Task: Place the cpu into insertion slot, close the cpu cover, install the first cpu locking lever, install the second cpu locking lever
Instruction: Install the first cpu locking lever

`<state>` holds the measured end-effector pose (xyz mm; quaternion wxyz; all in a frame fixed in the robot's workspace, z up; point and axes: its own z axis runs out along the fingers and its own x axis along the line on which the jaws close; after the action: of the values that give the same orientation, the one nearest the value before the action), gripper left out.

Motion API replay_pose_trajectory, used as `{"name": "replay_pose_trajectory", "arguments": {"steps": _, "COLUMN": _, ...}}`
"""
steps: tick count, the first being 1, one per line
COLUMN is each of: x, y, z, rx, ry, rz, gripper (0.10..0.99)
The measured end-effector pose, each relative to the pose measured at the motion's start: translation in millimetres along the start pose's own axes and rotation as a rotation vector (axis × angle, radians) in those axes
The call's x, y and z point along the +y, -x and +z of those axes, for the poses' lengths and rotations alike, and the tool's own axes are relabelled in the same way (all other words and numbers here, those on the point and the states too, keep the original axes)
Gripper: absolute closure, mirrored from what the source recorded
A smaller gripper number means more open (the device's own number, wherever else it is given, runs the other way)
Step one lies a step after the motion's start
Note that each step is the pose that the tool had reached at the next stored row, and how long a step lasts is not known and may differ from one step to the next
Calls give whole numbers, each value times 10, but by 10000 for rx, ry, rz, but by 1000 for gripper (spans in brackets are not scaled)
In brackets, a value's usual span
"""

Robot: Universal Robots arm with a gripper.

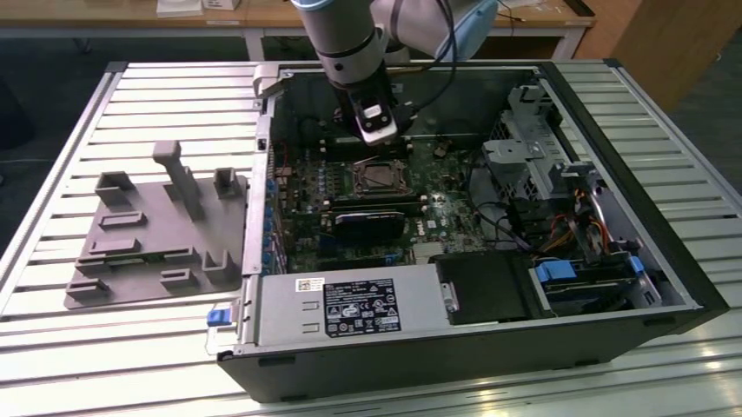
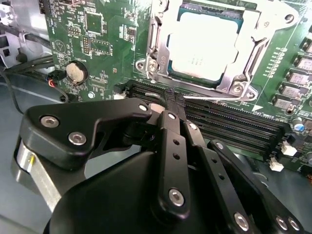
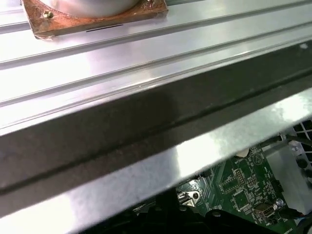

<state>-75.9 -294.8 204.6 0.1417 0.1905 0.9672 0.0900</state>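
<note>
The cpu point(image 2: 204, 44) lies flat in the insertion slot point(image 2: 168, 66) of the green motherboard, its pale metal top showing. The cpu cover point(image 2: 157, 39) is folded down around it as a silver frame. A thin silver locking lever point(image 2: 219, 97) runs along the socket's edge beside the memory slots. My gripper point(image 2: 173, 101) has its black fingers together, tips right at that lever's end; I cannot tell whether they touch it. In the exterior view the gripper point(image 1: 380, 137) hangs just behind the socket with the cpu point(image 1: 377, 178) inside the open computer case.
Long black memory slots point(image 2: 234, 124) lie next to the socket, and a coin battery point(image 2: 75, 72) sits on the board. A grey fixture tray point(image 1: 151, 234) is at the exterior view's left, a power supply point(image 1: 342, 308) in front, a drive cage point(image 1: 533, 156) at its right. The case's metal rim point(image 3: 146, 170) shows in the first wrist view.
</note>
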Motion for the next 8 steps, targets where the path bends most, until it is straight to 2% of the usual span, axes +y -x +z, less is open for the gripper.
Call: {"name": "replay_pose_trajectory", "arguments": {"steps": 8, "x": 18, "y": -31, "z": 20, "rx": -95, "ry": -97, "rz": 351, "gripper": 980}}
